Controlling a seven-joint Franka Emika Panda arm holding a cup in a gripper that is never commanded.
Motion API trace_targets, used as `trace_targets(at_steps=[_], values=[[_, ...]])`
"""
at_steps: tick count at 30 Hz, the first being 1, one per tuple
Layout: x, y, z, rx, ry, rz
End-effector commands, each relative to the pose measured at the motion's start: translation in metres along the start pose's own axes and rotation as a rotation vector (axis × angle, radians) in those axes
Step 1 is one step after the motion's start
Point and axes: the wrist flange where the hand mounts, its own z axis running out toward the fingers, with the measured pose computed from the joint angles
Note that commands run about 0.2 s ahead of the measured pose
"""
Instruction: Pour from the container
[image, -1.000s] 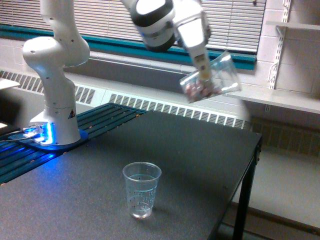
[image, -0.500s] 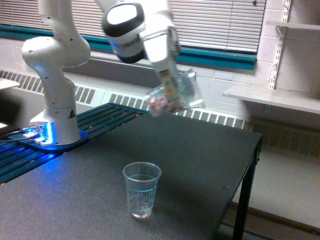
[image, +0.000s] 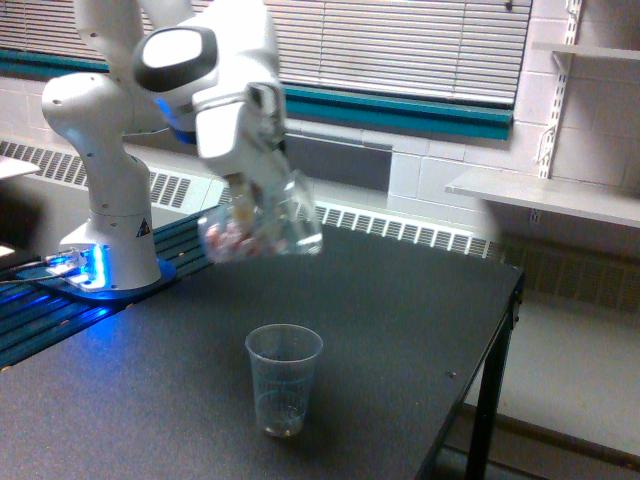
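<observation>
My gripper (image: 247, 200) is shut on the container (image: 262, 222), a clear wide plastic tumbler held in the air. It is tilted on its side, mouth toward the exterior view's right, with reddish-pink and pale pieces gathered at its lower left end. It hangs well behind and a little left of the small tapered clear cup (image: 283, 379), which stands upright on the dark table (image: 400, 330). The fingers are blurred and partly hidden behind the tumbler.
The arm's white base (image: 105, 200) stands at the exterior view's left on a slatted surface with a blue light. The table's right edge (image: 500, 330) drops off toward the floor. A radiator and blinds run along the back wall; a shelf (image: 545, 195) is at the right.
The arm has swung from the exterior view's upper right leftward and down, carrying the tilted tumbler to a spot well behind the small cup. The cup has not moved.
</observation>
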Motion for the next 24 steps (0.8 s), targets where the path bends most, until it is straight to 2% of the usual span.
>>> trace_targets(at_steps=[1, 13, 24], values=[[-0.013, 0.017, 0.002, -0.019, -0.009, 0.009], [-0.019, 0.031, 0.009, -0.064, -0.021, -0.071], [-0.032, 0.026, 0.017, -0.084, -0.04, -0.132]])
